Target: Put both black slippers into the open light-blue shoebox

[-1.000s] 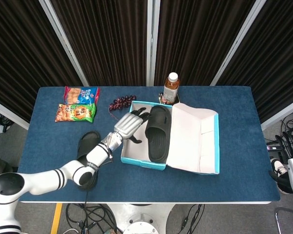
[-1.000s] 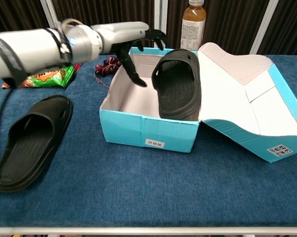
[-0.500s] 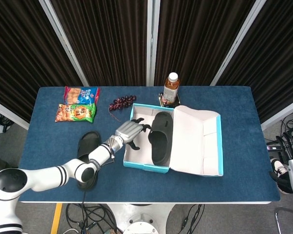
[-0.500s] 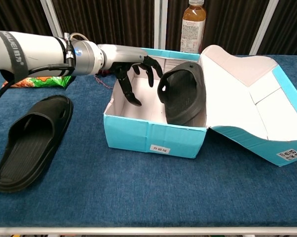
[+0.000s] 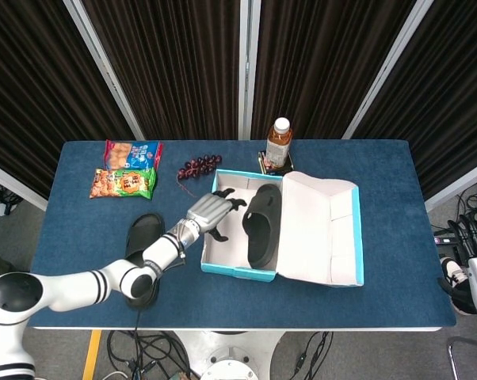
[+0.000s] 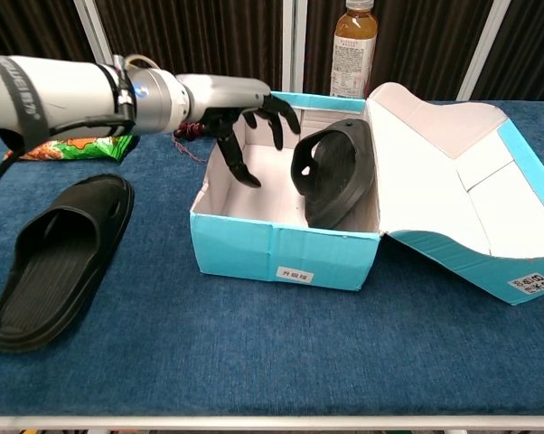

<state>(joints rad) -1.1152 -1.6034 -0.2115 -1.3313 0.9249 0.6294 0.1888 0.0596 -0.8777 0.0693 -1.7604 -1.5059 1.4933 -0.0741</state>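
Dark pleated curtains hang behind a blue-topped table (image 5: 381,198), and pretty much everything sits on that blue cloth. Middle of it is the light-blue shoebox (image 5: 237,265), lid flopped open to the robot's right, pale inside. One black slipper (image 5: 261,224) is already in the box, leaning tilted against the lid-side wall with its sole turned toward the lid (in the chest view (image 6: 335,172) you can see the strap opening facing into the box). The other black slipper (image 5: 142,252) is lying flat on the table just outside the box on the robot's left side, sole down, partly hidden under the arm in the head view; the chest view shows it whole (image 6: 60,256).

The left hand (image 5: 211,212) hangs over the left edge of the box with its fingers spread and pointing down into the empty half, nothing held in it. In the chest view the left hand (image 6: 245,117) sits near the boxed slipper without touching it, as far as I can tell. Right hand only shows at the far right edge of the head view.

Other stuff: a tea bottle (image 5: 279,144) standing just behind the box, a bunch of dark grapes (image 5: 199,166) near the back corner of the box, and two snack bags (image 5: 126,170) at the far left corner.
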